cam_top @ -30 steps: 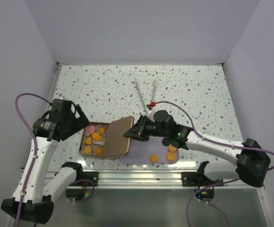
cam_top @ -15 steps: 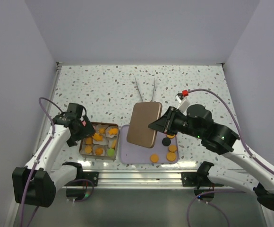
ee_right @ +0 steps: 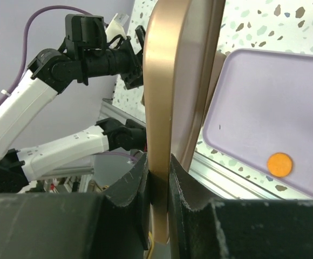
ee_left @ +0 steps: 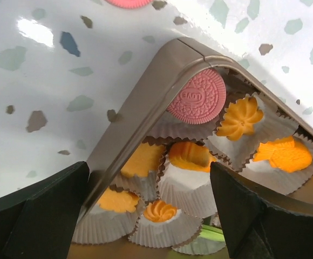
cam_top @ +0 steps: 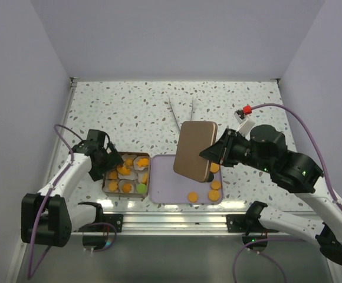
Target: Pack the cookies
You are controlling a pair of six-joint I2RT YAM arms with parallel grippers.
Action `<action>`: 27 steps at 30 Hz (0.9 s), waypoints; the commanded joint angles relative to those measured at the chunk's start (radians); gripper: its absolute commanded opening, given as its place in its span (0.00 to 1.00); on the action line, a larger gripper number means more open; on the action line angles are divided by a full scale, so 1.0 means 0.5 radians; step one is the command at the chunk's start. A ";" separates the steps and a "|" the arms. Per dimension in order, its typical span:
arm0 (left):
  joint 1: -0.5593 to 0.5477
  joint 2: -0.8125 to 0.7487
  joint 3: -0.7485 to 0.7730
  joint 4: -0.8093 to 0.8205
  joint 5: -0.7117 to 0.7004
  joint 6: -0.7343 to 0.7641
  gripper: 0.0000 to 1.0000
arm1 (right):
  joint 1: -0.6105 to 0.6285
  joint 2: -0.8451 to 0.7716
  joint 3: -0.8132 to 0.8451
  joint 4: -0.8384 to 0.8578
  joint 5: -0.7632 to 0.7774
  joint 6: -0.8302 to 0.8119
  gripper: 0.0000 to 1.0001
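Orange disc and flower-shaped cookies [ee_left: 189,156]: most sit in white paper cups [ee_left: 183,189] inside rect. bronze metal tin [ee_left: 140,108]; a few lie loose on lilac plastic tray [cam_top: 162,183]. Judged light, stiff, brittle; grip gently across the rims. L gripper [ee_left: 150,167] spread wide at tin corner. R gripper [ee_right: 157,172] pinching bronze metal lid [cam_top: 194,150] by its edge.

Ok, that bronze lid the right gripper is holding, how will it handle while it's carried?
Probably stiff: the lid holds its flat shape though the right gripper pinches only one edge. Its glossy finish looks slippery, so it may pivot or slide in that narrow pinch.
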 commanded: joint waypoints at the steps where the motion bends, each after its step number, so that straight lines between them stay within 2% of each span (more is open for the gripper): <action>1: -0.082 -0.039 -0.124 0.252 0.200 -0.180 1.00 | -0.024 0.038 0.091 -0.043 -0.001 -0.084 0.00; 7: -0.413 0.013 -0.106 0.412 0.218 -0.419 1.00 | -0.058 0.081 0.085 -0.009 -0.062 -0.102 0.00; 14: -0.625 0.301 0.182 0.534 0.237 -0.536 1.00 | -0.126 0.054 -0.019 0.080 -0.157 -0.084 0.00; 18: -0.861 0.504 0.382 0.574 0.237 -0.701 1.00 | -0.217 0.011 -0.123 0.175 -0.243 -0.071 0.00; 21: -0.978 0.566 0.431 0.623 0.270 -0.791 1.00 | -0.358 -0.069 -0.472 0.615 -0.585 0.057 0.00; 22: -0.978 0.563 0.434 0.617 0.292 -0.800 1.00 | -0.392 -0.087 -0.683 0.939 -0.672 0.212 0.00; 23: -0.978 0.544 0.434 0.611 0.292 -0.806 1.00 | -0.423 -0.106 -0.773 1.085 -0.742 0.293 0.00; 25: -0.966 0.474 0.456 0.535 0.249 -0.776 1.00 | -0.445 -0.136 -0.963 1.406 -0.792 0.458 0.00; 27: -0.930 0.397 0.474 0.452 0.222 -0.714 1.00 | -0.454 -0.106 -1.040 1.546 -0.829 0.517 0.00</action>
